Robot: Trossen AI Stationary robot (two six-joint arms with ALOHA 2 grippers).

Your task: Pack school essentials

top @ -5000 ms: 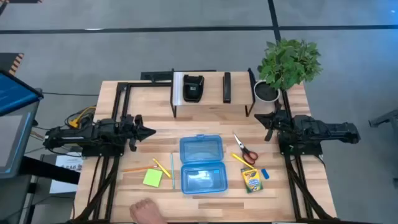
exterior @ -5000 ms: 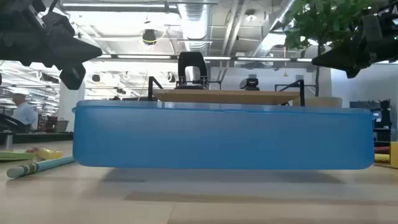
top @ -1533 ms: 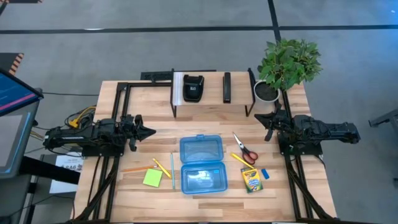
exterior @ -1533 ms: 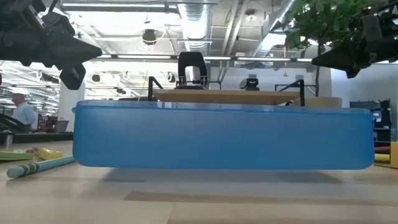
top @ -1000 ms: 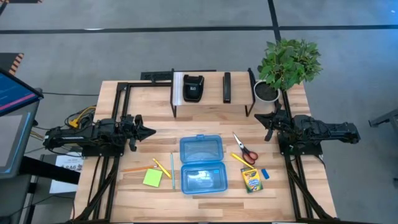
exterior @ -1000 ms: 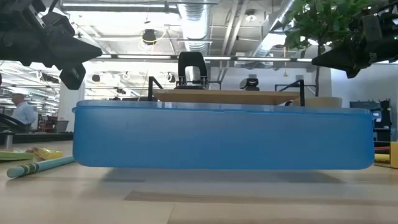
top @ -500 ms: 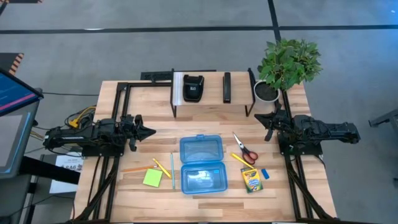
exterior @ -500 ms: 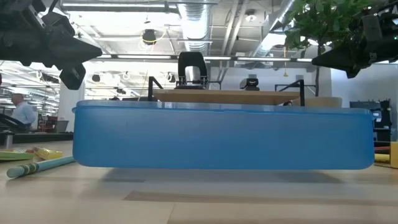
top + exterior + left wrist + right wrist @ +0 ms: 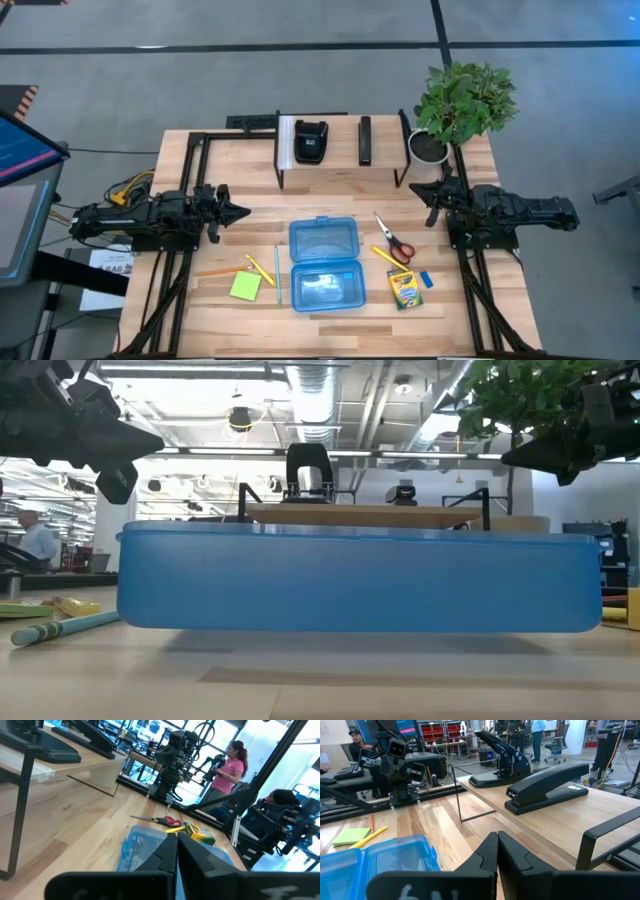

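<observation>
An open blue plastic case (image 9: pixel 324 262) lies flat on the table's near middle. To its left lie the lime-green sticky-note pad (image 9: pixel 245 286) and yellow and orange pencils (image 9: pixel 258 269). To its right lie the red-handled scissors (image 9: pixel 396 244), the yellow-green crayon box (image 9: pixel 403 290) and the small blue eraser (image 9: pixel 426 280). My left gripper (image 9: pixel 243 211) hovers shut above the table's left side, pointing right. My right gripper (image 9: pixel 414 187) hovers shut at the right, pointing left. Neither touches anything.
A raised wooden shelf on black legs (image 9: pixel 338 150) stands at the far edge, carrying a black boxy device (image 9: pixel 311 141) and a black stapler (image 9: pixel 365 140). A potted plant (image 9: pixel 462 103) sits at the far right corner. People show in the room beyond.
</observation>
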